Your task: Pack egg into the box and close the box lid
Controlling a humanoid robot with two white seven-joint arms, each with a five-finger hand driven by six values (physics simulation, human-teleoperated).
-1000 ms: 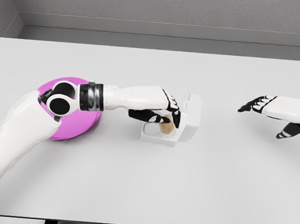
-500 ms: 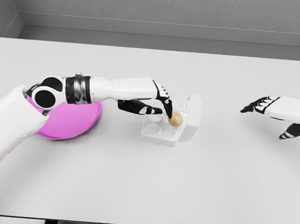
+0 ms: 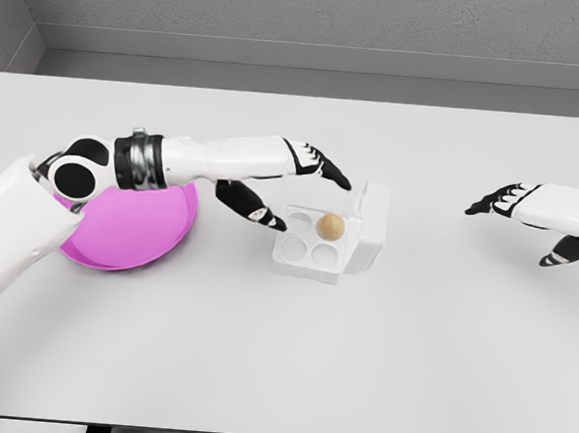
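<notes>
A small white box [image 3: 311,261] with round cups sits mid-table, its lid [image 3: 371,229] standing open on the right side. A tan egg [image 3: 330,226] rests in the far right cup. My left hand [image 3: 297,185] hovers just above and left of the box, fingers spread and holding nothing. Over at the right of the table my right hand [image 3: 530,221] floats above the surface, open and well away from the box.
A magenta plate [image 3: 133,234] lies on the white table [image 3: 278,356] at the left, partly under my left forearm [image 3: 204,158]. A grey wall runs along the far table edge.
My left hand let go of the egg into the far right cup, then lifted up and back to the left with its fingers spreading. The right hand barely shifted.
</notes>
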